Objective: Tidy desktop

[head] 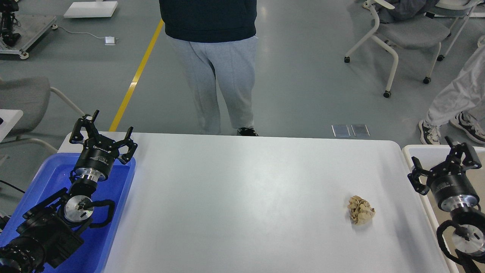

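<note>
Two arms frame the scene, one at each lower corner of the frame. At lower left, the left pincer (101,131) hangs over the far end of a blue tray (113,212), its fingers spread wide and holding nothing; what little of the tray shows around the arm looks bare. Filling the middle of the frame is the tabletop (235,197), white and slightly glossy, running from the tray to the bin at the right edge. It is bare except for a crumpled ball of brown paper (360,209) lying toward the lower right, well apart from the left arm and near the right one. Beyond the far edge a person in grey trousers (214,76) stands on the floor. At right, the right pincer (443,161) hovers above the white-rimmed bin (406,151), likewise spread open and empty.

By my reading, the paper is the one item left to clear, and no grasp on it has begun. The next move likely calls for the right arm to swing left over the ball, descend with fingers apart, close gently on the soft wad, then carry it to the bin.
</note>
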Robot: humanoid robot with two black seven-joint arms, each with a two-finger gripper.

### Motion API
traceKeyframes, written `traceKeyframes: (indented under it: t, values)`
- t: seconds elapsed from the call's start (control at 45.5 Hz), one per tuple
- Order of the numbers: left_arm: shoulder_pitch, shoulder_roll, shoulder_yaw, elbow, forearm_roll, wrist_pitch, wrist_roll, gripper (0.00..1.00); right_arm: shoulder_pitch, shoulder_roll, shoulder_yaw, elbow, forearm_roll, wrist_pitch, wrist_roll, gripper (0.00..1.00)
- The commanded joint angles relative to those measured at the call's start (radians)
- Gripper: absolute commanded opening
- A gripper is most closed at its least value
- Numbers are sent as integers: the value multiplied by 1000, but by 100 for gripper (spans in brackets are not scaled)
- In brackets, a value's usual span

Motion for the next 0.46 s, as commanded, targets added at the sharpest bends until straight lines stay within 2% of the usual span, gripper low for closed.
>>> traceKeyframes:
  t: [0.0, 0.154, 0.439]
  values:
    - [0, 0, -1, 1, 0, 0, 0, 100, 60, 119, 37, -44, -50, -1, 60, 100]
    - [0, 0, -1, 1, 0, 0, 0, 100, 112, 158, 31, -104, -107, 7, 60, 100]
    - [0, -2, -1, 0, 0, 0, 0, 100, 158, 165, 32, -114, -119, 7, 60, 100]
